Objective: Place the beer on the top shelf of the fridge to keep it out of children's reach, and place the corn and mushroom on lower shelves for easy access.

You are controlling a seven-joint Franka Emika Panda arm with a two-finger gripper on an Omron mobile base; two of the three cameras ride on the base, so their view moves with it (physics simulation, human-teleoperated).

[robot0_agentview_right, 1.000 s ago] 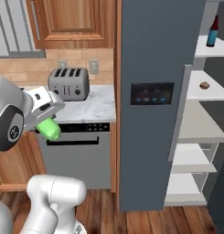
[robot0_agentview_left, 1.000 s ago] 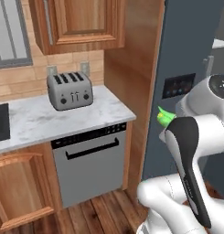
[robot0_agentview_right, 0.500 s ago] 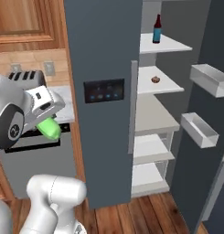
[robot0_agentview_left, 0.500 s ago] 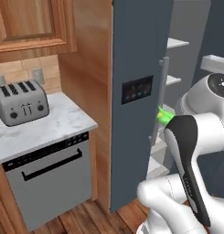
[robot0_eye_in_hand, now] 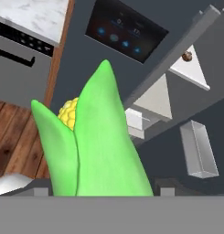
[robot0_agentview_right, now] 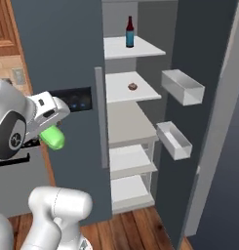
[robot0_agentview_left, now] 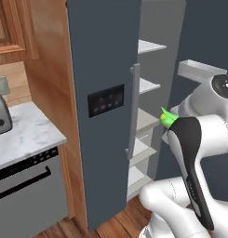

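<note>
The corn (robot0_eye_in_hand: 97,146) sits in the end effector (robot0_agentview_right: 49,128), which is clamped around its lower half; the green husk points out ahead of the hand and a patch of yellow kernels peeks between the leaves. From the right base view the ear (robot0_agentview_right: 53,137) hangs under the white hand in front of the closed left fridge door, just below the control panel (robot0_agentview_right: 77,98). From the left side its green tip (robot0_agentview_left: 167,118) shows beside the arm's dark forearm.

The fridge (robot0_agentview_right: 62,53) stands with its right door swung open, showing pale shelves. The beer (robot0_agentview_right: 129,32) stands upright on the top shelf (robot0_agentview_right: 138,50), toward the back. The mushroom (robot0_agentview_right: 132,87) lies on the shelf just below (robot0_agentview_right: 140,93), well apart from the corn. The other lower shelves (robot0_agentview_right: 133,158) are bare. Two door bins (robot0_agentview_right: 182,87) jut from the open door.

To the left, a marble tabletop (robot0_agentview_left: 22,139) carries a toaster (robot0_agentview_left: 0,120) above a grey dishwasher (robot0_agentview_left: 27,195).
</note>
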